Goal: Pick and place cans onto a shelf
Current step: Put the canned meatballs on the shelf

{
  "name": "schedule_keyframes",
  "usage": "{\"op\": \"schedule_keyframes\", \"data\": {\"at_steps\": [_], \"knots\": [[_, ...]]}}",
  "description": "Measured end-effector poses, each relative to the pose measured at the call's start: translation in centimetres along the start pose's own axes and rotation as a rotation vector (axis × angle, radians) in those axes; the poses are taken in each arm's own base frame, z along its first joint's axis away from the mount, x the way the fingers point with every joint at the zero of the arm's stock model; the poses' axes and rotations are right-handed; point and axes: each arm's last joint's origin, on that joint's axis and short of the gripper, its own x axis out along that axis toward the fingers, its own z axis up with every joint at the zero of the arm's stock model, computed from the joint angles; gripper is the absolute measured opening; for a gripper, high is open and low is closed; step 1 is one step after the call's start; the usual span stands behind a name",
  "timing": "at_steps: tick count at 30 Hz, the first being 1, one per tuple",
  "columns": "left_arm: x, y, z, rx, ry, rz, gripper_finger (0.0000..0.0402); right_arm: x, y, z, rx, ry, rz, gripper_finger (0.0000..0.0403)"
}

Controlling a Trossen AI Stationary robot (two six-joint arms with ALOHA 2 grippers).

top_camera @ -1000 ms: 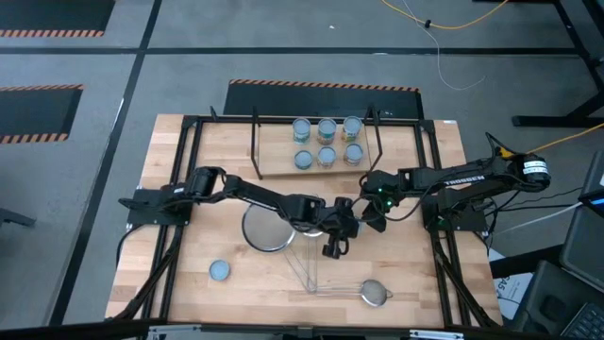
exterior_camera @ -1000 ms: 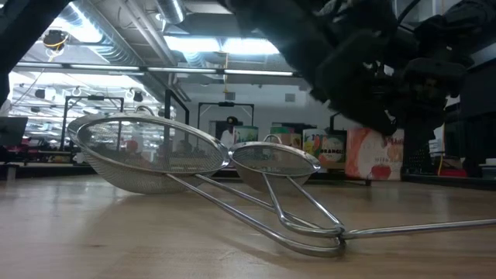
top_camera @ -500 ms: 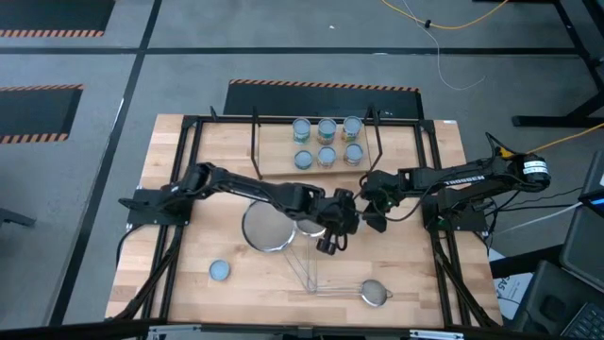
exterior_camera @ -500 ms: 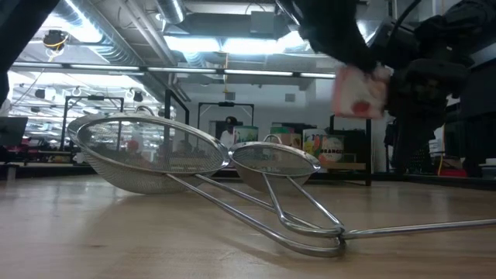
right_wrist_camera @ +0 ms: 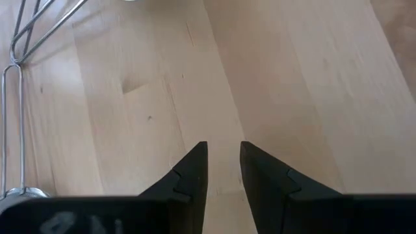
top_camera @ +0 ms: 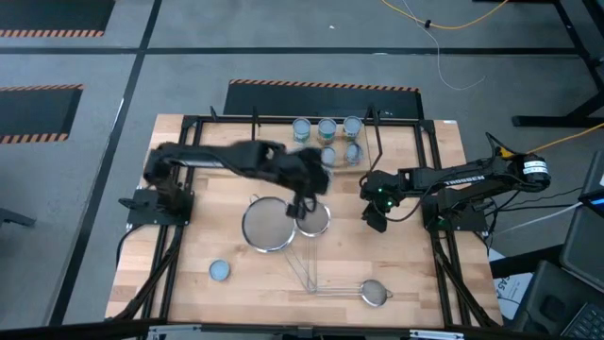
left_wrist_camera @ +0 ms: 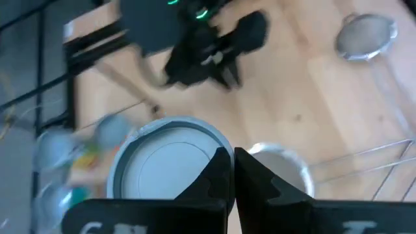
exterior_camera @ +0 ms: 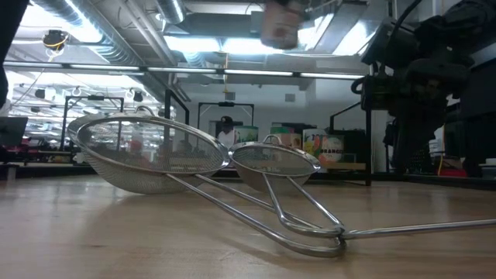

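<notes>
My left gripper is raised over the strainers, shut on a can with a pale round top. In the low view this can is a blur high above the table. The shelf stands at the far side of the table with several cans on it. One more can stands on its base on the table, near left. My right gripper hangs open above bare wood at the right, its fingers apart with nothing between them. My left gripper has the can at the rim of its top, at the lid's edge, with the two fingers almost together there. The fingers come slanting down from above. The can hangs below them, lifted well clear of the table and the strainers.
A large mesh strainer and a medium one lie mid-table, their long wire handles running toward the near edge. A small strainer lies near right. A black frame edges the table.
My left gripper has risen fast and swung from mid-table toward the far left, toward the shelf, still shut. The red-labelled can that stood on the table has gone up with it and now hangs clear, high above the strainers.
</notes>
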Motion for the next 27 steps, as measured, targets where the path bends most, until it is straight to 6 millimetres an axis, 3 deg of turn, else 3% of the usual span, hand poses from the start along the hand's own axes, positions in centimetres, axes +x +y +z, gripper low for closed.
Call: {"op": "schedule_keyframes", "data": {"at_steps": [5, 9, 20, 27], "knots": [[-4.0, 3.2, -2.7, -0.042, 0.027, 0.072, 0.0000, 0.0, 0.0, 0.1, -0.003, -0.008, 0.003, 0.0095], [-5.2, 6.0, -5.9, -0.075, -0.012, 0.085, 0.0000, 0.0, 0.1, 0.2, -0.006, -0.017, 0.006, 0.0095], [-3.0, 14.0, -16.2, -0.158, -0.148, 0.050, 0.0000, 0.0, 0.1, 0.3, -0.009, -0.031, 0.004, 0.0095], [-1.1, 16.6, -21.4, -0.258, -0.161, 0.061, 0.0000, 0.0, 0.1, 0.4, -0.014, -0.044, 0.008, 0.0095]]}}
